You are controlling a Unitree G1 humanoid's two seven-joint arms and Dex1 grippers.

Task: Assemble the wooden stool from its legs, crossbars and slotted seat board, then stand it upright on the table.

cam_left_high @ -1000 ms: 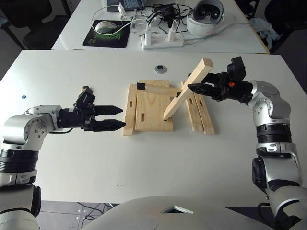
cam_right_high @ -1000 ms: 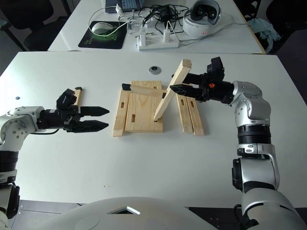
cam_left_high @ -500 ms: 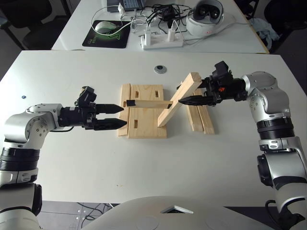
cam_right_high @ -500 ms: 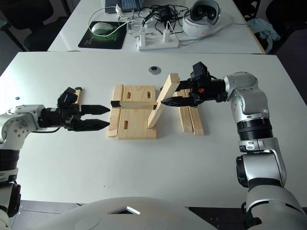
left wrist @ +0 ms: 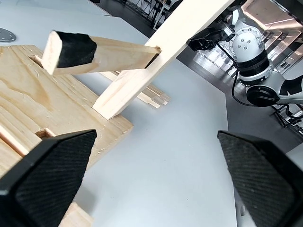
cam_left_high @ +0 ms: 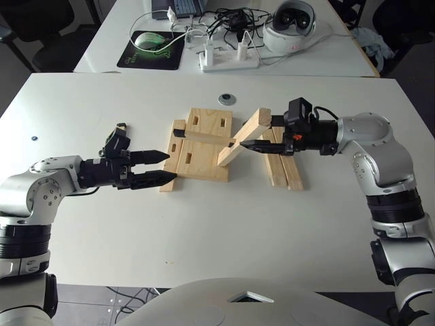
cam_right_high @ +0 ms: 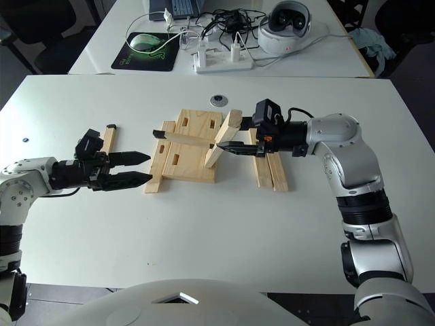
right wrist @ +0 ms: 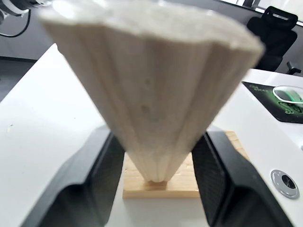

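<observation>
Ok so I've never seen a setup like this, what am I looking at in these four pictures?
This is a humanoid robot with two arms, each ending in a two-finger pincer. Two pictures look down from its head; two come from wrist cameras. On the white table lies a flat slotted wooden seat board, with more pale wooden bars beside it. The right pincer grips a pale wooden stool leg, tilted, its lower end at the board's edge; a black-tipped wooden crossbar sticks out of its side. The left pincer is open, close to the board's left side.
</observation>
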